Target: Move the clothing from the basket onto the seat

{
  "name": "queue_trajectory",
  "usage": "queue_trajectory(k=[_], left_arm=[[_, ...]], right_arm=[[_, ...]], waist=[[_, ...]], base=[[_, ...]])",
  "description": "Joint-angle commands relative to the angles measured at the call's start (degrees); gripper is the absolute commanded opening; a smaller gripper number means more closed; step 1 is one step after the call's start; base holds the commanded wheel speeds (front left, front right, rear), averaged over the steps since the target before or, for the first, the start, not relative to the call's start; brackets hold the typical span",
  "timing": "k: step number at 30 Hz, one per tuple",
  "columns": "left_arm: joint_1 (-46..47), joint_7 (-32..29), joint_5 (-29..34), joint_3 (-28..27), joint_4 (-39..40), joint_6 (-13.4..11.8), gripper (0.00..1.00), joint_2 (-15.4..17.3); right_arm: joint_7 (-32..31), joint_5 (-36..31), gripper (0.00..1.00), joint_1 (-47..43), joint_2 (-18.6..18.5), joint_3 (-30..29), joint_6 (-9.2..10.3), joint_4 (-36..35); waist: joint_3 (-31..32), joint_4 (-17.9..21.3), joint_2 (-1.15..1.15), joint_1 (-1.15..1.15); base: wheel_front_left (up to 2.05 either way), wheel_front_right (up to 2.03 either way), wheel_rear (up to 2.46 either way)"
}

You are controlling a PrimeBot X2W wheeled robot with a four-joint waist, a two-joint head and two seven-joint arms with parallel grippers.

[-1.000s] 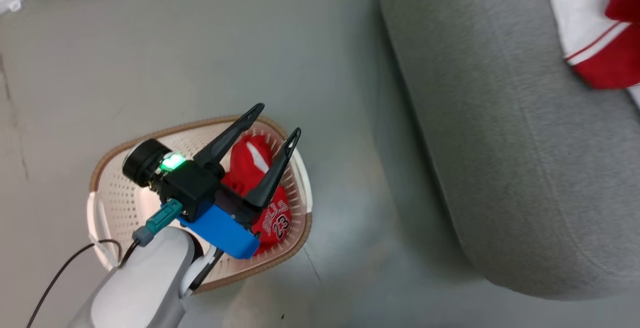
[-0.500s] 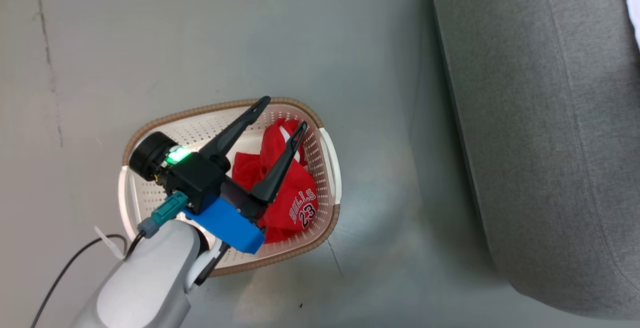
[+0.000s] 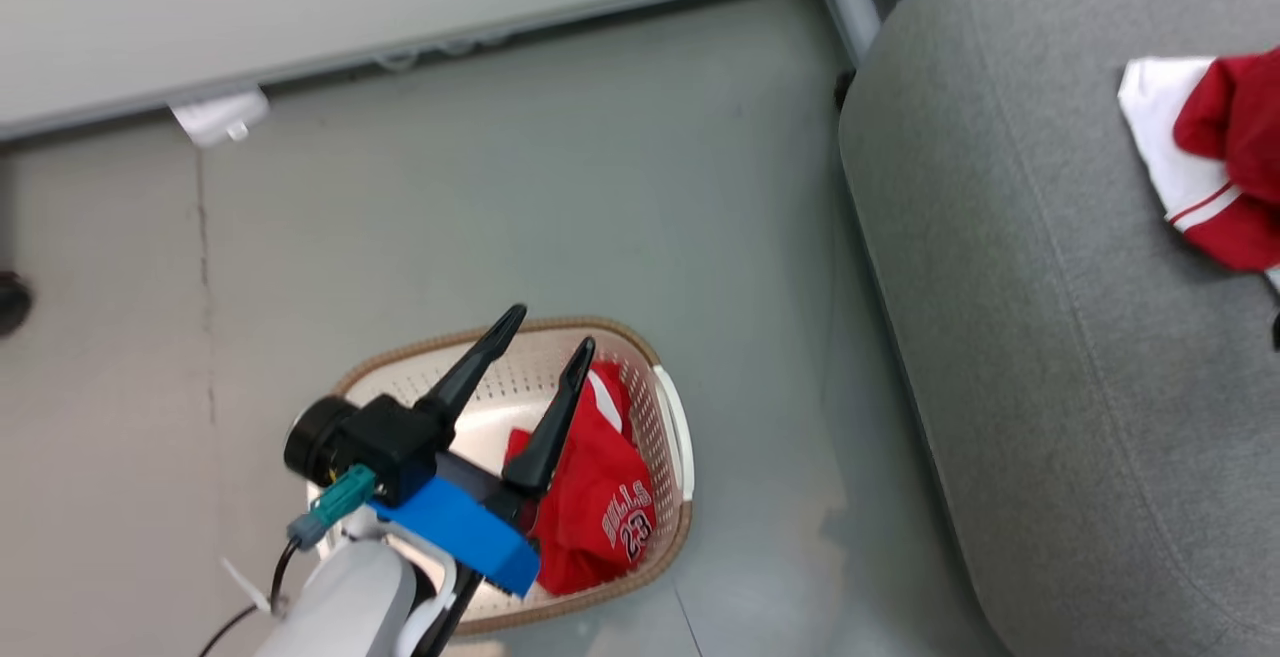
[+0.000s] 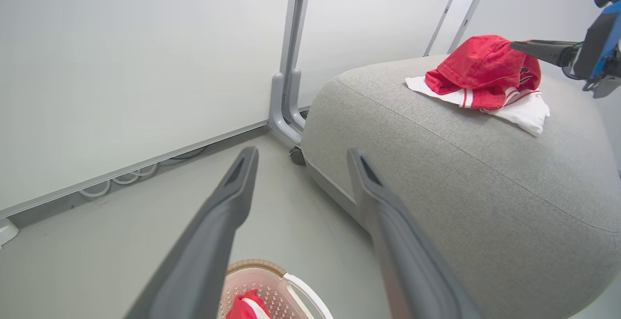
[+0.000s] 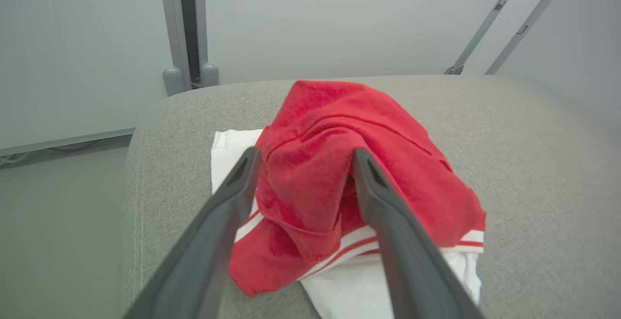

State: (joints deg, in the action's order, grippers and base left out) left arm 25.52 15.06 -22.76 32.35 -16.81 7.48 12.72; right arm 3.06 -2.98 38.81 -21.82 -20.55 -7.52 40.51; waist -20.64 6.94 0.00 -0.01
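Item 1, red/white garment (image 5: pixel 315 129): on seat (image 3: pixel 1050 387), 2 o'clock in head view. R gripper (image 5: pixel 305 152): open, fingers (image 5: pixel 213 222) empty, short of it, cloth beyond the tips.

Item 2, BULLS 23 jersey (image 3: pixel 600 507): in basket (image 3: pixel 676 427), 6 o'clock, on floor (image 3: pixel 500 187). L gripper (image 3: pixel 551 325): open, empty, hovering above basket.

Risks, my judgement: R advance could snag a fold & drag item 1 off the seat. L drop-in may clip the basket rim, or nip only a thin fold, so jersey slips to floor mid-carry. Light basket may lift w/ it.
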Motion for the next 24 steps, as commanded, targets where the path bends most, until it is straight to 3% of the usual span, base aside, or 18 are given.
queue_trajectory(k=[1, 9, 18, 24], left_arm=[[-2.66, 0.17, -0.32, -1.50, -0.46, 0.00, 1.00, -0.43], [-11.48, 0.17, 0.16, -7.72, -1.76, 0.00, 1.00, -2.10], [-17.80, 0.17, 1.32, -15.32, -2.34, 0.00, 1.00, -2.88], [-20.55, 0.17, 2.37, -21.00, -2.47, 0.00, 1.00, -3.51]], right_arm=[[-0.39, 0.34, 1.00, -3.41, 1.10, 1.34, 0.06, -1.74], [-2.33, 0.93, 1.00, -16.73, 6.24, 6.48, 0.06, -15.58], [-3.99, 1.67, 1.00, -30.02, 10.94, 11.02, 0.06, -31.40], [-2.27, 1.40, 1.00, -37.02, 14.40, 14.10, 0.07, -37.38]], waist=[[6.47, -1.12, 0.00, 0.01], [15.44, -2.88, 0.00, 0.01], [20.20, -4.75, 0.00, 0.01], [21.35, -6.48, 0.00, 0.01]], base=[[0.00, 0.00, 0.00], [0.00, 0.00, 0.00], [0.00, 0.00, 0.00], [0.00, 0.00, 0.00]])
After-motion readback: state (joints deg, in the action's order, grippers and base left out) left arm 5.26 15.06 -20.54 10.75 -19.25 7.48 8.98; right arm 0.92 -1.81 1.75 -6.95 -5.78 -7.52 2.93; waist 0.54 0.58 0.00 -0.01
